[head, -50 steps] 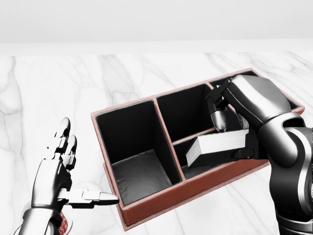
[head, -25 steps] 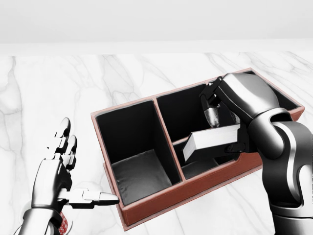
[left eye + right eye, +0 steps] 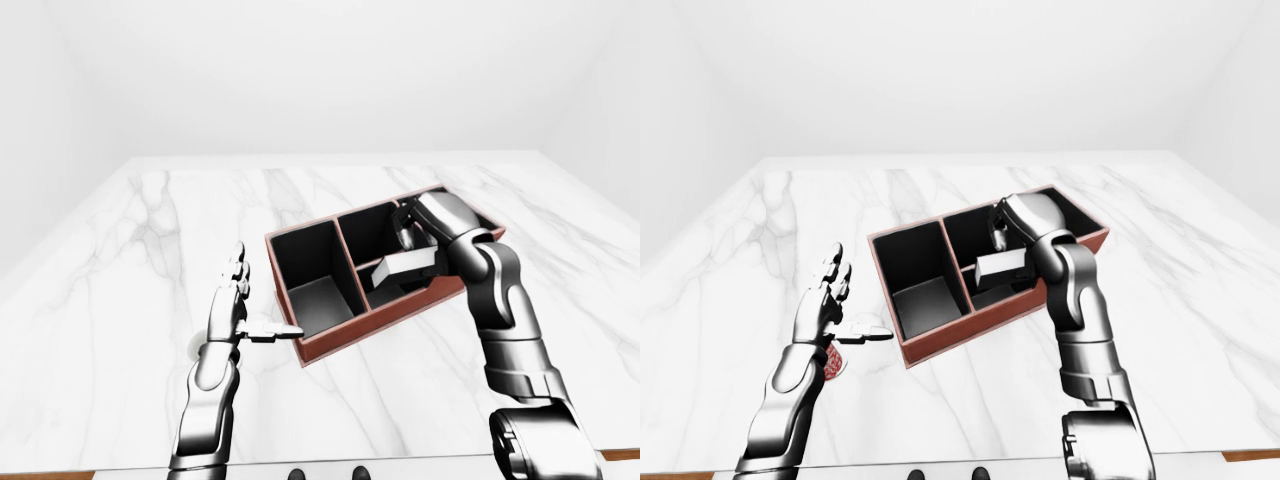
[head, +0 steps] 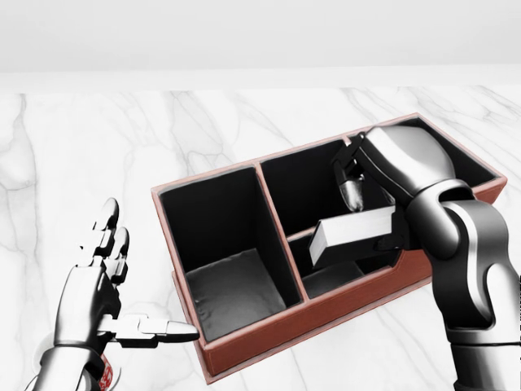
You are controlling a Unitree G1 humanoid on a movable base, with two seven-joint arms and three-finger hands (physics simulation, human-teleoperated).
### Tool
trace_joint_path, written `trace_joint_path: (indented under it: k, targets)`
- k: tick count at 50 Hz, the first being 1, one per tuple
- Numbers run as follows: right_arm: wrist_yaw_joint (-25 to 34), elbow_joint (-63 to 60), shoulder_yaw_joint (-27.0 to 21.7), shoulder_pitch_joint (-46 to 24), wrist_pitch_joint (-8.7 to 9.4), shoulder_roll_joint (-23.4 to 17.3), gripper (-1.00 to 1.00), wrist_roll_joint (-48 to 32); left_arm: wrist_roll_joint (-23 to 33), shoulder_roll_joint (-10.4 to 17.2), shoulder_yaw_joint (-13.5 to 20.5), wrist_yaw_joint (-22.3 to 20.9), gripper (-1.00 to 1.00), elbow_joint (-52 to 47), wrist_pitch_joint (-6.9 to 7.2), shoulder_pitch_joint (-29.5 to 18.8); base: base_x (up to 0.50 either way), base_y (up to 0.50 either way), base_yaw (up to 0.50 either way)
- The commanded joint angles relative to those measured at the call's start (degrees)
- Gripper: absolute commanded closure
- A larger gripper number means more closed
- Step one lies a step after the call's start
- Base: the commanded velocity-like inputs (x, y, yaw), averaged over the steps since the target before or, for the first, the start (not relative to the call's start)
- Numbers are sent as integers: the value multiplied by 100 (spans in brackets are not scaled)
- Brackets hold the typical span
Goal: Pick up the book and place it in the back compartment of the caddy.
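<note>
Since a second ago the right hand point(image 4: 383, 208) has carried the pale grey rectangular book point(image 4: 355, 234) up and a little leftward in the head view, so it now hangs tilted over the divider between the red-brown, black-lined caddy's point(image 4: 244, 350) two smaller middle compartments, gripped at its right end by clenched fingers. At the left of the head view the left hand point(image 4: 102, 301) hovers released, fingers spread, thumb pointing at the caddy's near left corner without touching it. The white, grey-veined marble table point(image 3: 120, 250) stretches to a plain white wall point(image 3: 320, 70).
</note>
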Motion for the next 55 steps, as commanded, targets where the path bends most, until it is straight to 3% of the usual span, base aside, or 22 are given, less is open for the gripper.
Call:
trace_joint_path:
  k: [1, 55]
  targets:
    - [-267, 157, -23, -60, -49, 21, 100, -119, 6, 0, -4, 5, -100, 3, 0, 0, 0, 0, 0]
    - [-1172, 1559, 169, -453, -49, 77, 100, -184, 39, -6, -16, 22, -100, 26, 0, 11, 0, 0, 0]
